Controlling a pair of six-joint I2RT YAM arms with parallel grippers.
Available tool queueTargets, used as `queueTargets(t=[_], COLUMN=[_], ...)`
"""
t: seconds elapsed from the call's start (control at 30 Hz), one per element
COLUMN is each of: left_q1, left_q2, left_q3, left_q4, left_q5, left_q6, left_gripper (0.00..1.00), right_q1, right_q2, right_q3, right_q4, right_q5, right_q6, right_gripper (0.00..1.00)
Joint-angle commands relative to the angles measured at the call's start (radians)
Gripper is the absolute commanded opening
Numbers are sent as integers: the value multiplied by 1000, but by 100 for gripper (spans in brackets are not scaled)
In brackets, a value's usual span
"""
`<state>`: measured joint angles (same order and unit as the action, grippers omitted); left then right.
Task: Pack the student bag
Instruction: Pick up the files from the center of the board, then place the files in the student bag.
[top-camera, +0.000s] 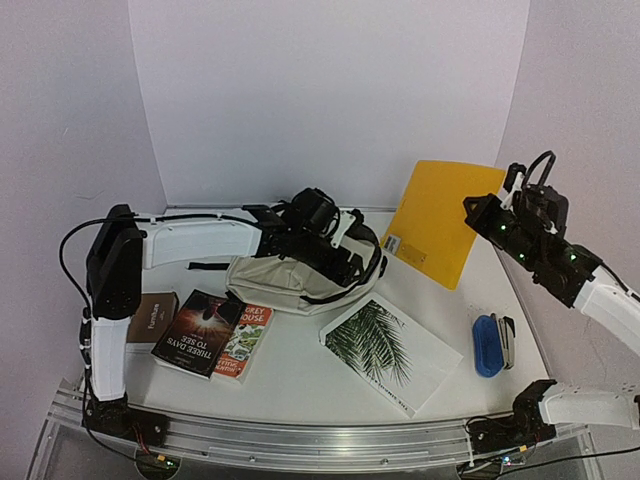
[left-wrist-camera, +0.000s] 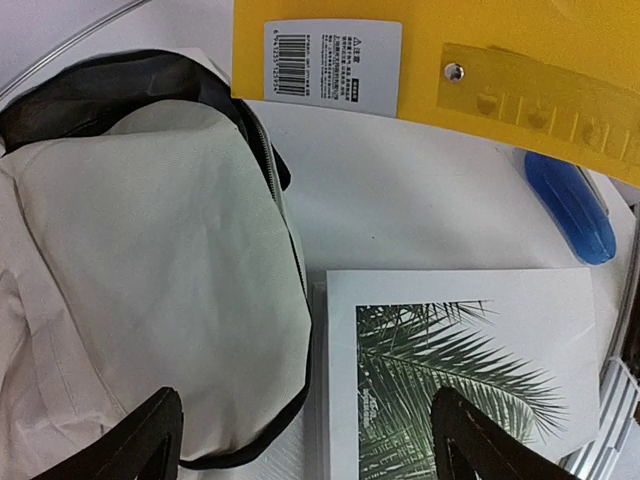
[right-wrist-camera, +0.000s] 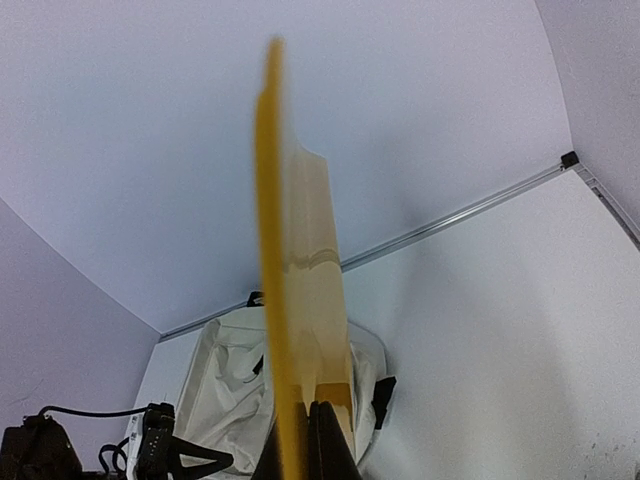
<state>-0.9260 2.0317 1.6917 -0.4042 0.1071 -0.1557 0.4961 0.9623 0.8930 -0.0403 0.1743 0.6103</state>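
Our right gripper (right-wrist-camera: 305, 440) pinches the yellow folder (top-camera: 440, 220) aloft; our left gripper (left-wrist-camera: 310, 450) hangs spread over the student bag (top-camera: 290, 282). Next, we judge: slide it inside.

Top cam: high, rear, whole table (top-camera: 295, 365). L wrist: close, slanting down. R wrist: across, tilted down. All share backpack (top-camera: 285, 280).

Light comes soft and even from overhead, so the white desk (top-camera: 297, 348) shows bright, with only faint shadows beneath things. My overhead view is somewhat grainy. At my right wrist the flat yellow plastic folder (right-wrist-camera: 268, 200), edge-on in my jaws, sits too close and blurs badly. My left wrist view is sharp mid-frame, though its lower corners soften, and the folder's white paper label (left-wrist-camera: 330, 60) looks perhaps slightly washed out.
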Motion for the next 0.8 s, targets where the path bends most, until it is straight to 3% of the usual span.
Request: queueTargets(t=[0.0,0.13,0.6,0.77], left_q1=[-18,-25,-28,-28], left_q2=[90,165,292,339], left_q3=[100,168,310,354], left_q4=[20,-3,15,-15], left_q5=[-164,-287,-228,-254], left_q6=[82,107,105,120], left_gripper=[86,86,90,87], right_q1=[3,3,4,3], right_q2=[-8,-36,-80,-82], right_q3=[-6,-24,-46,-49], right_q4=[72,72,42,42], right_q5=[14,45,113,119], right_q6=[29,36,40,44], right_gripper=[0,0,0,0])
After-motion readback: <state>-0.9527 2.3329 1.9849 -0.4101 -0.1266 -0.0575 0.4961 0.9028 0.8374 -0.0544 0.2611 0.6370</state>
